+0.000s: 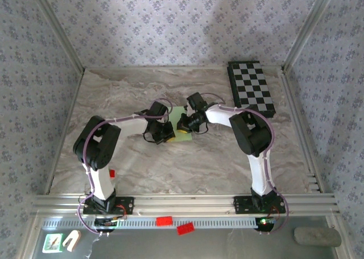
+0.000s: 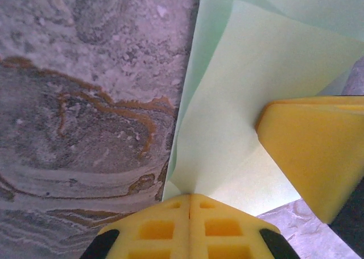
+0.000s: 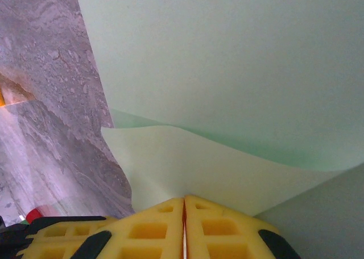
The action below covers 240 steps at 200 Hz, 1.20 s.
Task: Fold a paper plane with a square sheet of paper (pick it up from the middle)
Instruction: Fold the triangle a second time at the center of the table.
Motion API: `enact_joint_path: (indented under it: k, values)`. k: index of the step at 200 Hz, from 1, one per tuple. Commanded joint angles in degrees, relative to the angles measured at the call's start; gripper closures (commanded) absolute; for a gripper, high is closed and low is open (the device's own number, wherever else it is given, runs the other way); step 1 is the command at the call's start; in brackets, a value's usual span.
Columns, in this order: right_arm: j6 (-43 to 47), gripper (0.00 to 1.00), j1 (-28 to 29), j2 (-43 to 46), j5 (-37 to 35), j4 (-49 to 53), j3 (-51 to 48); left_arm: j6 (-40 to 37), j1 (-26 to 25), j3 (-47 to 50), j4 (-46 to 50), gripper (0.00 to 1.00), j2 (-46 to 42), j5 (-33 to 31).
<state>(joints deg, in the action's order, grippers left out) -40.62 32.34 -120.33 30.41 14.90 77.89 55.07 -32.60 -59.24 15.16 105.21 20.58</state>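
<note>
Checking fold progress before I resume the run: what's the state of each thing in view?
square sheet of paper, partly folded, one flap doubled over, lying between both hands
left hand, shut, pinching the paper at its edge
right hand, shut, pinching a curled-up paper edge
checkered board, lying flat at the far right of the table, apart from both arms

Marble-patterned surface (image 1: 142,168) carrying the light-green square sheet of paper (image 1: 178,112) at centre, a checkered board (image 1: 251,88) at far right, a small red block (image 1: 112,172) near left.
</note>
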Motion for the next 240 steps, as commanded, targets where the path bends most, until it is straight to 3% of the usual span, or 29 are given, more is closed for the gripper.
enact_joint_path:
  k: [1,68,95,141,184,240]
  values:
    - [3.3,0.91,-2.4,-2.2,-2.5,3.5,2.1,1.0,0.0,3.1,4.1,0.96,1.5,-1.5]
    - [7.1,0.91,-9.5,-4.1,-4.9,4.4,5.9,1.6,0.2,4.1,3.8,0.98,1.9,-0.6]
    - [7.6,0.91,-10.6,-0.6,-4.5,3.7,6.1,0.8,0.2,3.0,4.0,0.97,1.7,-0.4]
    - [6.5,0.90,-7.0,5.5,-1.2,2.1,1.6,0.2,0.2,2.1,3.6,0.97,1.5,0.6]
    - [5.1,0.91,-1.6,3.0,0.8,1.7,1.0,-0.3,0.2,1.3,3.8,0.96,1.2,1.1]
    - [5.8,0.92,-1.4,-1.6,-1.1,5.0,3.7,-1.9,0.2,-0.7,1.8,0.94,-0.5,4.3]
